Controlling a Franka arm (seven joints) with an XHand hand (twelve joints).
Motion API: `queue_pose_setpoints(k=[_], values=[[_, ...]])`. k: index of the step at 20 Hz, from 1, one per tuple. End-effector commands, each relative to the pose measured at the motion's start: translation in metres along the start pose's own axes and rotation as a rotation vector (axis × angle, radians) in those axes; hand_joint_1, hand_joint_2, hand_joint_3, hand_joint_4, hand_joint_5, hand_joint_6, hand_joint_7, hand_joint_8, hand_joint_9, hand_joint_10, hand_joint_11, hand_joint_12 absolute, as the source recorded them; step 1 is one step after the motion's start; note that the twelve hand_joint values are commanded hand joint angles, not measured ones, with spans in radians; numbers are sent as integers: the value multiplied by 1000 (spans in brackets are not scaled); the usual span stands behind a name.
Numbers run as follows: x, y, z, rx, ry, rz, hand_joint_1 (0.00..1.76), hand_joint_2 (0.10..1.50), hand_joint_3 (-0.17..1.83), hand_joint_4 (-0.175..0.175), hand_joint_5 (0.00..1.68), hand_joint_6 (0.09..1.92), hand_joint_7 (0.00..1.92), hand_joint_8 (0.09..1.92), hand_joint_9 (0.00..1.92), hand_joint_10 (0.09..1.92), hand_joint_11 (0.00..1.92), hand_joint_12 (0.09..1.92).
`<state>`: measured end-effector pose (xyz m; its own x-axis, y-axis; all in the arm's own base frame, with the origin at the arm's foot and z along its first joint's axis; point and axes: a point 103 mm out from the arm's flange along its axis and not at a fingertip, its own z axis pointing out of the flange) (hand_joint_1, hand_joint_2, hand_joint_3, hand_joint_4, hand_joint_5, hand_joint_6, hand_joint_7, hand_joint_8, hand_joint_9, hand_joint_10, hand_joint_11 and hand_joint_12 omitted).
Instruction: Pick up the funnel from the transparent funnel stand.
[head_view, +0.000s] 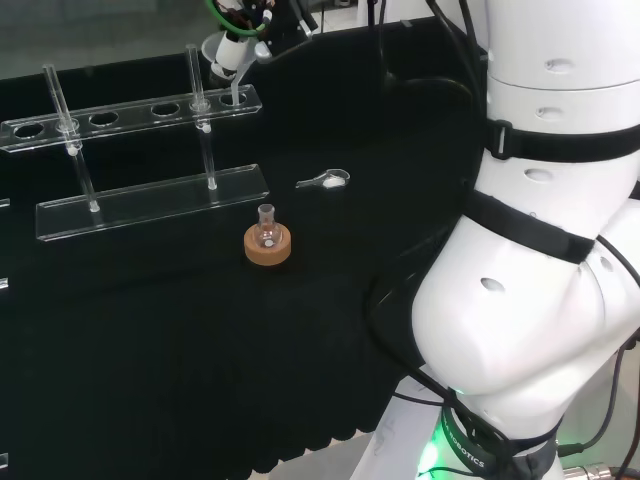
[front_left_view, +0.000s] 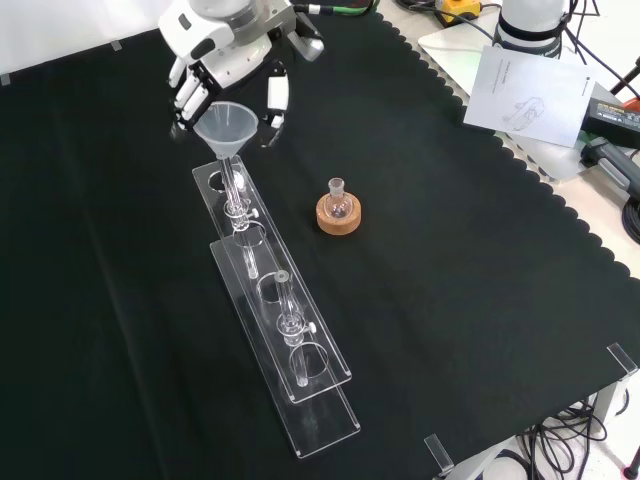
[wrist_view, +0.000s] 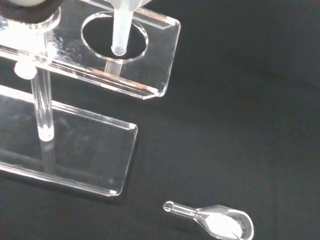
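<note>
Near the worktop's far corner in the front view, the hand (front_left_view: 228, 55) had its fingers (front_left_view: 275, 105) curled round the funnel (front_left_view: 222, 128), its stem upright over the stand's (front_left_view: 268, 285) end hole.

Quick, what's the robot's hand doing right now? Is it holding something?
Hand: shut on the funnel, fingers curled round its cone, with the stem tip above the end hole of the funnel stand.
</note>
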<state>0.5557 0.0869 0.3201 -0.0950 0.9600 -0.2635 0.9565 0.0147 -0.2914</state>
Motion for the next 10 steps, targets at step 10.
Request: queue_pose_setpoints(k=[10], values=[[-7, -107, -16, 8, 0, 118, 746, 719, 521, -67, 578, 94, 699, 730, 1100, 528, 672, 1239]])
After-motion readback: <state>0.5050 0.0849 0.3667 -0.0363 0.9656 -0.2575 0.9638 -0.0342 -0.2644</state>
